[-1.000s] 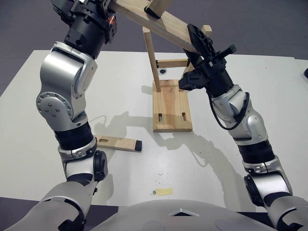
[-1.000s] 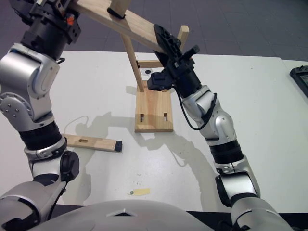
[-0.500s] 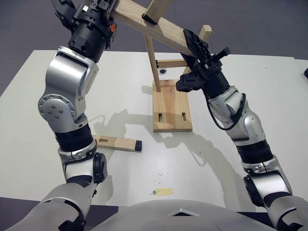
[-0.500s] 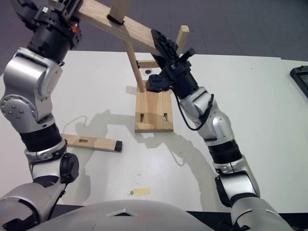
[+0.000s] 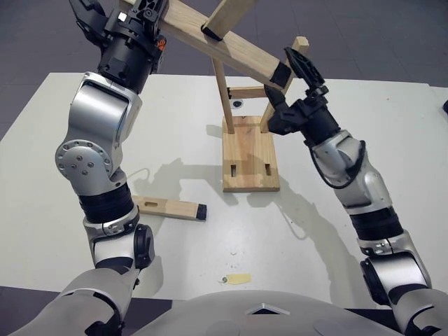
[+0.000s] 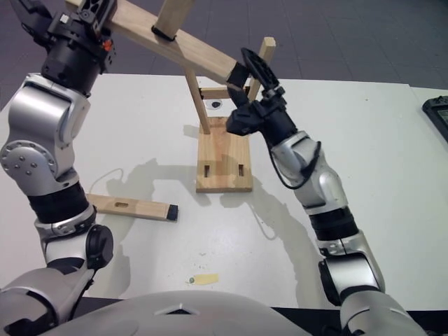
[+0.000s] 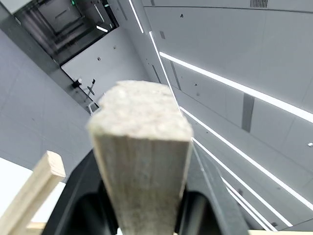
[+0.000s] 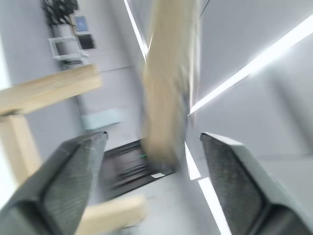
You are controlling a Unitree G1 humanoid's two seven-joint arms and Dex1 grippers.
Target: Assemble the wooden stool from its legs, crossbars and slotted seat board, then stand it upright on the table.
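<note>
The slotted seat board (image 5: 250, 157) lies flat on the white bench (image 5: 161, 119), its two near slots showing. Two upright legs stand at the board's far end, one at its left corner (image 5: 222, 94) and one leaning at its right (image 6: 264, 50), with a short crossbar (image 5: 248, 92) between them. Above the board a long held leg (image 5: 224, 43) slants from high on the left down toward the right upright, ending in a black cap just above the crossbar. A second wooden piece (image 5: 227, 12) meets it partway along at a black-tipped end and runs up out of frame. The left tool (image 5: 143, 10) is clamped on the raised end of the held leg, up and well to the left of the board; its wrist view shows the wood's end grain wedged between the dark fingers. The right tool (image 5: 280, 75) sits over the board's far right corner with its fingers spread apart, the capped end of the held leg between them and a gap on each side. A loose leg (image 5: 168, 207) with a slot and a black cap lies flat on the bench, left of the board's near end. A small yellowish scrap (image 5: 238, 278) lies well nearer than the board.
</note>
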